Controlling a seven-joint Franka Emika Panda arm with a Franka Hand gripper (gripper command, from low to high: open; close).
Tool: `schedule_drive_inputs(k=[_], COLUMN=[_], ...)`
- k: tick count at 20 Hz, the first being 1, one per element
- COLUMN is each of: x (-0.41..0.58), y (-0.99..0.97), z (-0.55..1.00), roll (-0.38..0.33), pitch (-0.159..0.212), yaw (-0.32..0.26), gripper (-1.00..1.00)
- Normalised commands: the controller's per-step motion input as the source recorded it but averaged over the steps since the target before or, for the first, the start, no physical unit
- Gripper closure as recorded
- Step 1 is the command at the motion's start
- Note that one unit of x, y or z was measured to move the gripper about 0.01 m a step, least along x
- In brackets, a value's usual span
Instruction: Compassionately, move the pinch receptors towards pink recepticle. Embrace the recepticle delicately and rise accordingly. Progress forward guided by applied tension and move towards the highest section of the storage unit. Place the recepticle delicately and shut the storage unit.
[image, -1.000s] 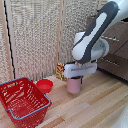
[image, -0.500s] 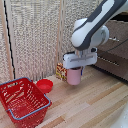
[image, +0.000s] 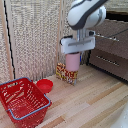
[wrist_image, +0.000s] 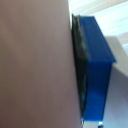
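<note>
above the plank floor (image: 95, 102), the cup (image: 73, 61) hangs clear of the ground, pinched by the gripper (image: 74, 53) under the white hand. the wrist view confirms the hold: a blue finger (wrist_image: 95, 70) lies flat against the cup's pink wall (wrist_image: 35, 65), its dark pad touching the surface.

the risks, as i judge them: the cup's side looks smooth and plain, so a grip that is too light could let it slip or tilt during the carry; a grip too hard might deform it, though i cannot tell how stiff it is. the dresser (image: 107, 50) stands at the exterior view's right, with its upper part near the arm, and a careless swing could knock the cup against a drawer front or handle (image: 106, 60). just behind and below the cup stands a small printed box (image: 65, 74); moving off too low could clip it.

the cup is a pale pink cylinder, matte. the dresser is brown wood with slim silver bar handles. a low red bowl (image: 44, 85) sits on the floor near a red wire basket (image: 22, 99) with open mesh sides. behind them is a woven, pale screen (image: 37, 37).
</note>
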Motion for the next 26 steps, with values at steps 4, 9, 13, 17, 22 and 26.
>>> schedule_drive_inputs(k=[4, 9, 13, 17, 22, 26], x=[0.465, 0.386, 0.369, 0.383, 0.505, 0.634], y=[-0.24, -0.30, -0.35, -0.36, -0.42, -0.50], z=[0.86, 0.90, 0.92, 0.89, 0.97, 0.98], roll=[-0.005, -0.005, -0.002, 0.000, -0.001, 0.000], pitch=[0.115, 0.104, 0.096, 0.104, 0.050, -0.005], yaw=[0.006, 0.000, 0.000, 0.000, 0.000, 0.000], gripper=[1.00, 1.00, 1.00, 1.00, 1.00, 1.00])
